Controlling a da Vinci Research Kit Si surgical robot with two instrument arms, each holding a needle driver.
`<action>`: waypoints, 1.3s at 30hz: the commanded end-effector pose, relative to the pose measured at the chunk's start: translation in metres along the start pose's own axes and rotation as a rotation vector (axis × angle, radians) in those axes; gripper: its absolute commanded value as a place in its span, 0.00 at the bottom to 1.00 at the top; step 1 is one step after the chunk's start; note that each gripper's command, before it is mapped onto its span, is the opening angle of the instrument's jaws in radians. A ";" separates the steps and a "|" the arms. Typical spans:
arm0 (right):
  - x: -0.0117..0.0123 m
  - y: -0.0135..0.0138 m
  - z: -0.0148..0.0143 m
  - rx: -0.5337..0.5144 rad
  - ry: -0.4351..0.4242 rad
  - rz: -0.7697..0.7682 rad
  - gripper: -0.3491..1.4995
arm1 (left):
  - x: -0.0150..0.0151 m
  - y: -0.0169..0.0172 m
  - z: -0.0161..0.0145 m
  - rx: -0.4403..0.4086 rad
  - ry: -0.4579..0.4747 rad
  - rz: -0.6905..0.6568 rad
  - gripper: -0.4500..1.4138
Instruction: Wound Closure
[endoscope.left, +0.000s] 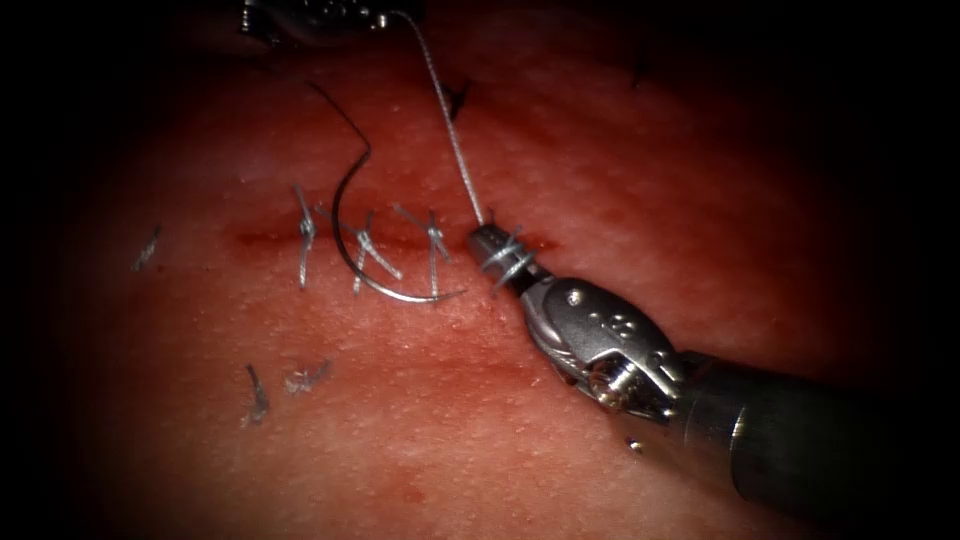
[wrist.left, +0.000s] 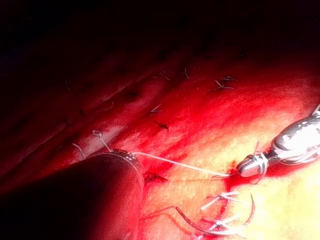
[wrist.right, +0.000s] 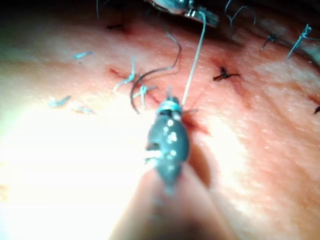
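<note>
From above, the right tool (endoscope.left: 497, 258), thread (endoscope.left: 445, 115) looped around its closed jaws, sits at the cut's (endoscope.left: 270, 238) right end. The needle (endoscope.left: 372, 262) lies loose across it, just left. The left tool (endoscope.left: 310, 14), beyond the cut, pinches the thread; its tip is dark. In the left wrist view the thread (wrist.left: 175, 164) runs straight between tools. In the right wrist view the jaw tips poke out past the loops.

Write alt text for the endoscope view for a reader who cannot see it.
The right gripper rests at the right end of the cut, thread looped around its tip and running up to the left gripper. The curved needle lies loose on the tissue across the stitches, held by neither.
</note>
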 end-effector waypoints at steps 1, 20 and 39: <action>-0.0005 -0.0003 0.0001 0.006 -0.002 -0.002 0.00 | 0.0004 -0.0009 0.0017 -0.009 0.006 -0.008 0.00; -0.0027 -0.0028 -0.0046 0.092 -0.017 -0.063 0.00 | -0.0001 -0.0116 0.0076 0.121 0.062 -0.031 0.00; -0.0068 -0.0097 -0.0130 0.214 0.005 -0.159 0.00 | -0.0005 -0.0151 0.0098 0.200 0.007 0.041 0.00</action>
